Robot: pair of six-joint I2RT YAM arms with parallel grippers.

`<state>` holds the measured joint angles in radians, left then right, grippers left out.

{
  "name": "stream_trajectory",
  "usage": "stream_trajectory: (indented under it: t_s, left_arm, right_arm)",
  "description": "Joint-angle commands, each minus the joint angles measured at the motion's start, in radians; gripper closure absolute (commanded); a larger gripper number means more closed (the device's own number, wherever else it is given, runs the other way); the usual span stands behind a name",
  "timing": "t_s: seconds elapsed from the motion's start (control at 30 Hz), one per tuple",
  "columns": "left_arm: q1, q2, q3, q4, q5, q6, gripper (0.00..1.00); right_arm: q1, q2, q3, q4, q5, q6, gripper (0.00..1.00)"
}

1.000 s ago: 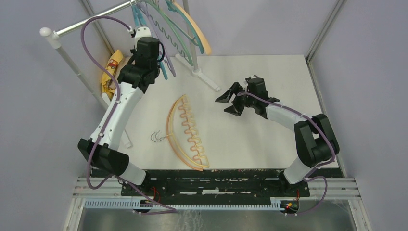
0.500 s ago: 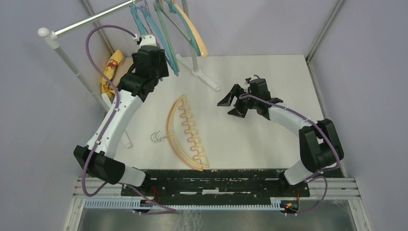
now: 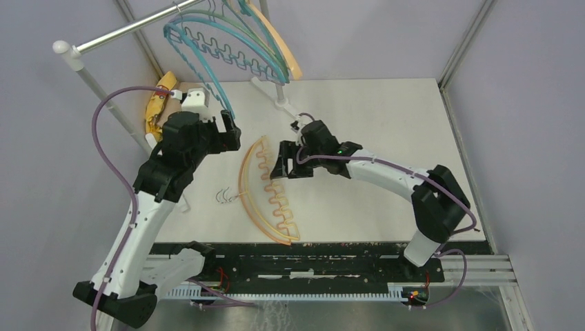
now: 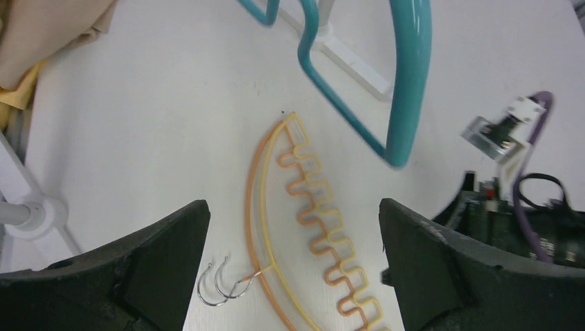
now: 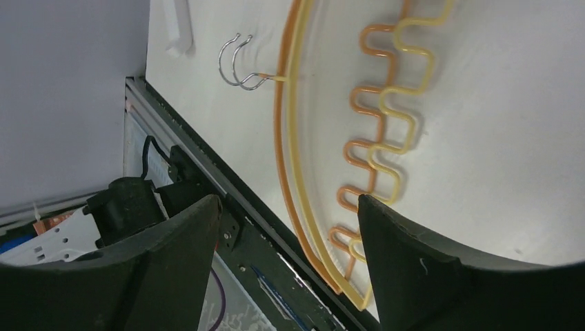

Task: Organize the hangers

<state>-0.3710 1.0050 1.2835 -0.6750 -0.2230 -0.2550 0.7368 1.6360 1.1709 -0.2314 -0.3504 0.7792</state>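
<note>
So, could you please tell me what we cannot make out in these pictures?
- Hung hangers, top view: their tops run off the top edge, and the bars overlap, so there is no sure count.
- Table hangers, left wrist view: the lower ends are cut off by the bottom edge.
- Cloth, top view: the lower part is hidden by the left arm; in the left wrist view the corner cuts it off.
</note>
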Motion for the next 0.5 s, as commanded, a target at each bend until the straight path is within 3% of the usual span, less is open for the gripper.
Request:
stream_trajectory:
  t_s: [0.0,0.2,0.47]
  left_arm:
    - [-0.003,-0.085,-0.057,0.001,0.107,-0.076,0.01]
    - [-0.003,-0.129,-0.063,-0.036,0.136,-0.083,0.01]
    - [-0.003,-0.173,-0.087,-0.065,0.131,-0.073,0.01]
  right_arm:
    - [0.093,0.133,0.137,0.015,0.018,-0.043,0.21]
    - [0.179,0.316,0.29,0.025,0.004,-0.037,0.27]
    - [0.206,0.505,0.426,0.046,-0.038,-0.014,0.35]
